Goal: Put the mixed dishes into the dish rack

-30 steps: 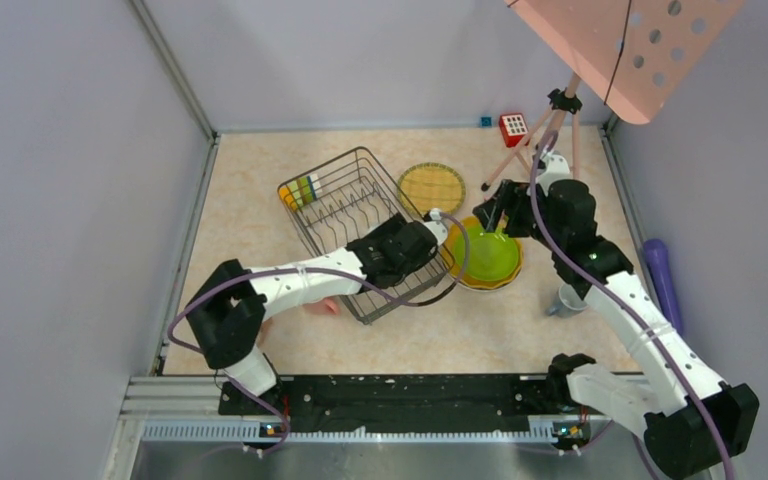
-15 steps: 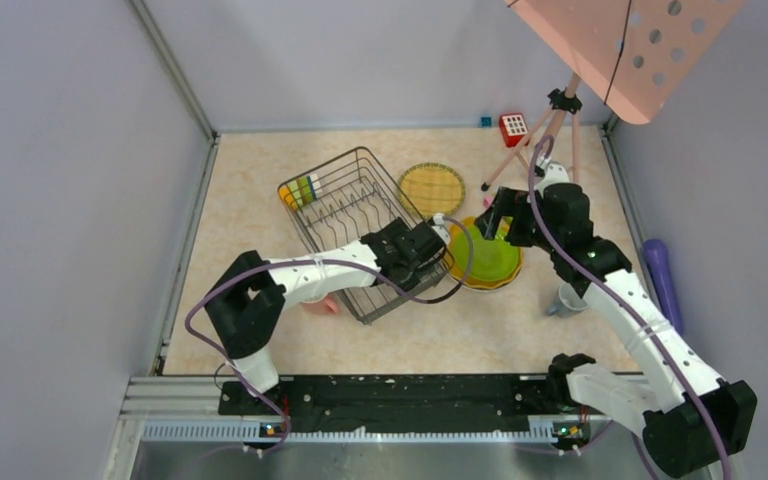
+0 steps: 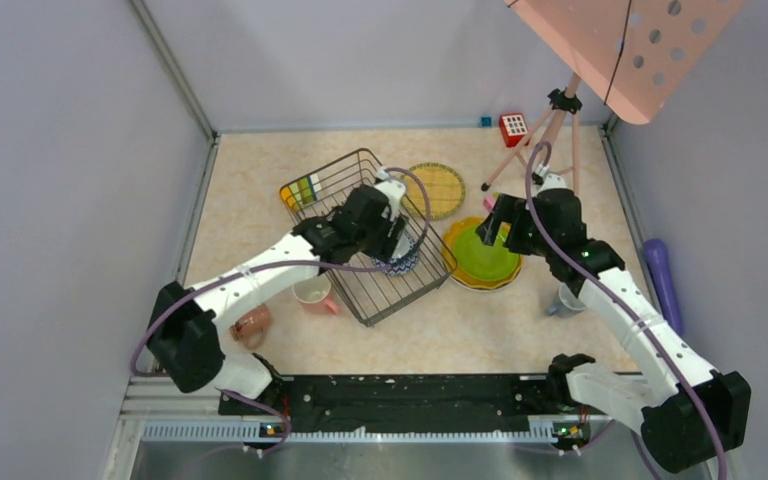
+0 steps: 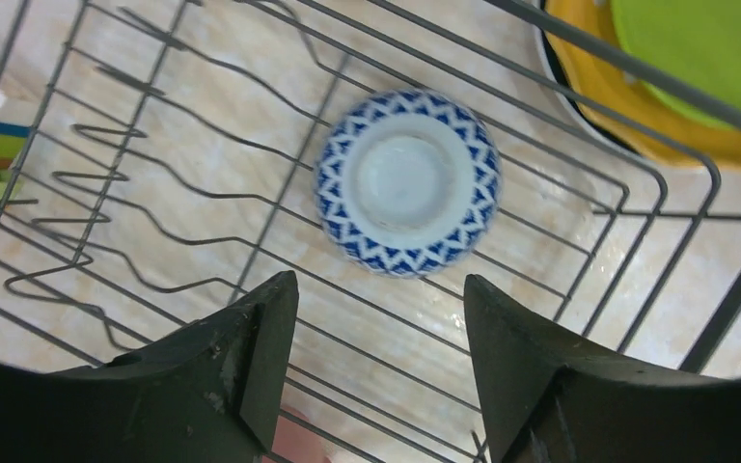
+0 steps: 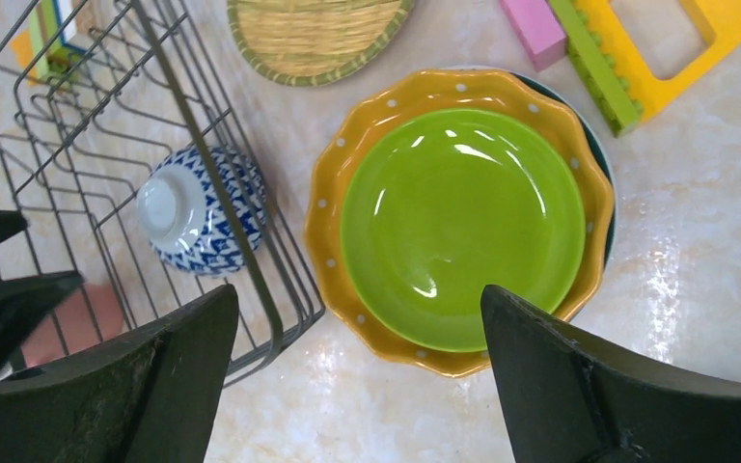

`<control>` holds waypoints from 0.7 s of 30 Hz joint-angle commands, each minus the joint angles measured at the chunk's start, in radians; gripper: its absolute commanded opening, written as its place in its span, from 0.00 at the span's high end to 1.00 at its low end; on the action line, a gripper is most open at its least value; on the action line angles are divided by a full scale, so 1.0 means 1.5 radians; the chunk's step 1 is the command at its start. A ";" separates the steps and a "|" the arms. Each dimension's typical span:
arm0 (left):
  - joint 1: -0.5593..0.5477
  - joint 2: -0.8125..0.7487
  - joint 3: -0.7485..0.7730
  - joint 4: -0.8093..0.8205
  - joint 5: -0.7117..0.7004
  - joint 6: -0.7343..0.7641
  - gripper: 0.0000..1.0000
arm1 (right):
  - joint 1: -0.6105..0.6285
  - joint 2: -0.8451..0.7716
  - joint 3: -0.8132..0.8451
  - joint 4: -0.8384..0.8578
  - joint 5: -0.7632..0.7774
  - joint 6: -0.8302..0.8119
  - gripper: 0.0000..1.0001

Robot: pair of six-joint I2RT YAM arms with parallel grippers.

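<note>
The dark wire dish rack [image 3: 345, 205] stands mid-table. The blue-white bowl [image 3: 402, 258] lies upside down inside its near right end, and shows in the left wrist view [image 4: 407, 181] and the right wrist view [image 5: 198, 217]. My left gripper [image 3: 392, 238] hangs open and empty above the bowl [image 4: 378, 299]. The lime green plate [image 3: 485, 255] lies on the yellow-orange dotted plate [image 5: 333, 193]; another plate's rim peeks out beneath. My right gripper [image 3: 488, 232] is open above them [image 5: 359, 299]. One pink mug stands left of the rack, another lies on its side. The grey-blue mug [image 3: 567, 300] stands right.
A round woven mat [image 3: 432, 188] lies behind the plates. A tripod [image 3: 550, 130], a red block [image 3: 512, 125] and a purple object [image 3: 660, 275] are at the right. Pink [image 5: 535, 24] and yellow-green toy blocks [image 5: 637, 58] lie near the plates. Walls close three sides.
My left gripper has risen a little and turned, still over the rack. The bowl now lies free in the rack. The right gripper has shifted slightly.
</note>
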 commanded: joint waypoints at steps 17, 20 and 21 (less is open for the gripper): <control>0.104 0.124 0.012 0.199 -0.028 -0.118 0.61 | -0.006 -0.014 -0.040 0.013 0.204 0.084 0.10; 0.104 0.137 0.008 0.211 0.038 -0.116 0.59 | -0.008 -0.014 -0.046 0.009 0.206 0.094 0.10; 0.104 0.139 0.008 0.210 0.069 -0.115 0.59 | -0.007 -0.012 -0.048 0.002 0.210 0.099 0.10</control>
